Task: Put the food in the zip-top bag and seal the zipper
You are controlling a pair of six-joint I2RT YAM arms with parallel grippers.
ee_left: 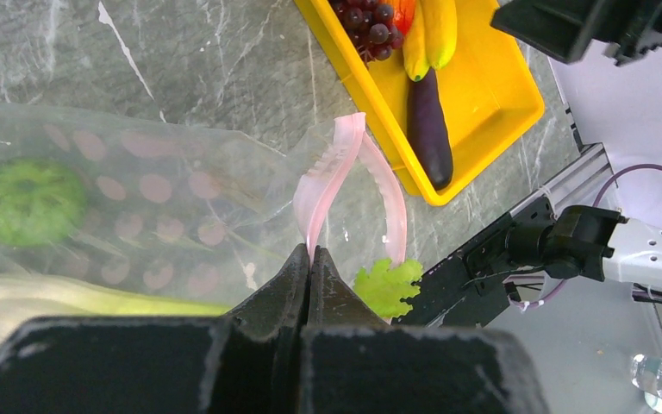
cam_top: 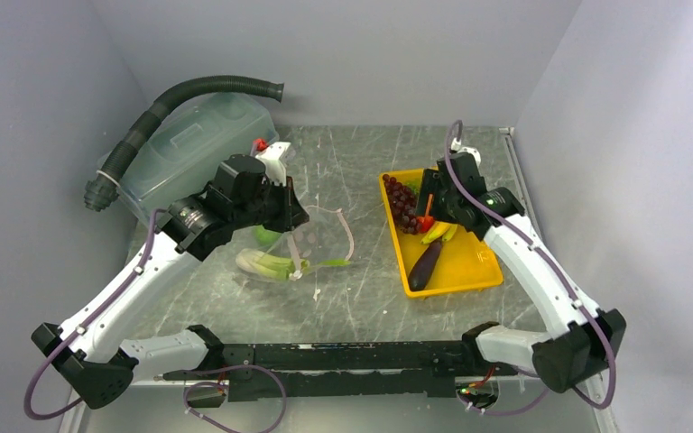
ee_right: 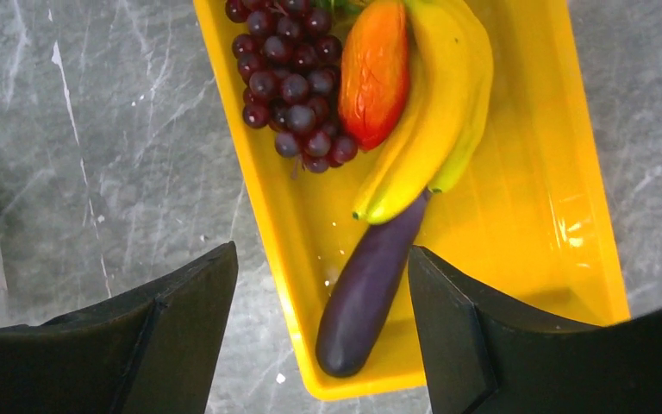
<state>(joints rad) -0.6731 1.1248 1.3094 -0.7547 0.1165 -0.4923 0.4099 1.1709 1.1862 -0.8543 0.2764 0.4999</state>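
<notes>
The left gripper (ee_left: 310,256) pinches the zipper (ee_left: 332,168) of the bag (ee_left: 164,190) lying left of the table's centre, celery (ee_left: 78,297) inside, while the right gripper (ee_right: 321,259) hangs wide open and empty over the eggplant (ee_right: 366,293) in the tray (ee_right: 560,216) near the right edge.

bright, even, diffuse light from above; shadows faint and soft. white glare streaks on yellow tray (ee_right: 571,231). left gripper (ee_left: 310,254) out of focus up close. bag (ee_left: 164,181) film reads hazy, milky. top view slightly soft.
</notes>
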